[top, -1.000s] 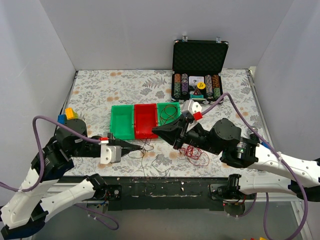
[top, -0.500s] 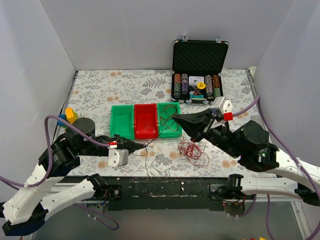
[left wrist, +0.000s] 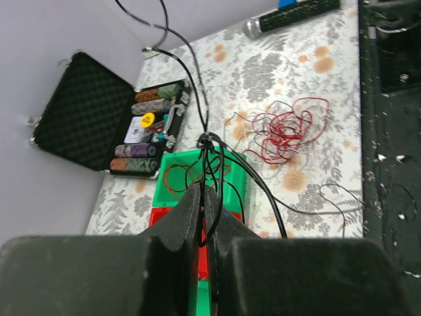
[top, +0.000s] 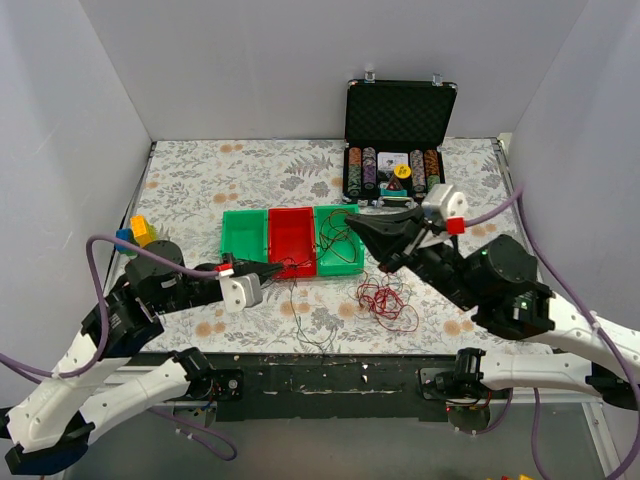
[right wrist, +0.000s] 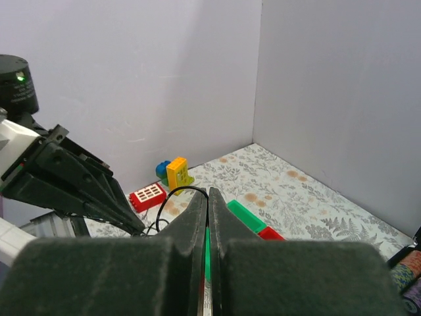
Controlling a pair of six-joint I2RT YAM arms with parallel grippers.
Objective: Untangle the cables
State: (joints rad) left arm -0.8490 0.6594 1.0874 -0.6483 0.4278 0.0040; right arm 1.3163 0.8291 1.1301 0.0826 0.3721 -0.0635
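Right arm (top: pixel 500 285) farther right (cables (top: pixel 385 298) partly aloft)

Bright, even overhead light. The white walls (top: pixel 300 70) glow softly, and shadows on the table (top: pixel 200 170) are faint. In both wrist views the near fingers (left wrist: pixel 181 220) (right wrist: pixel 191 224) look soft, the distance sharp.

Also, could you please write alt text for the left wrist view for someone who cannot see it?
The left gripper, seen from its own wrist, is shut on thin black cable strands that knot just beyond its tips. Behind lie a green plastic bin, a tangled red wire pile and an open black chip case.
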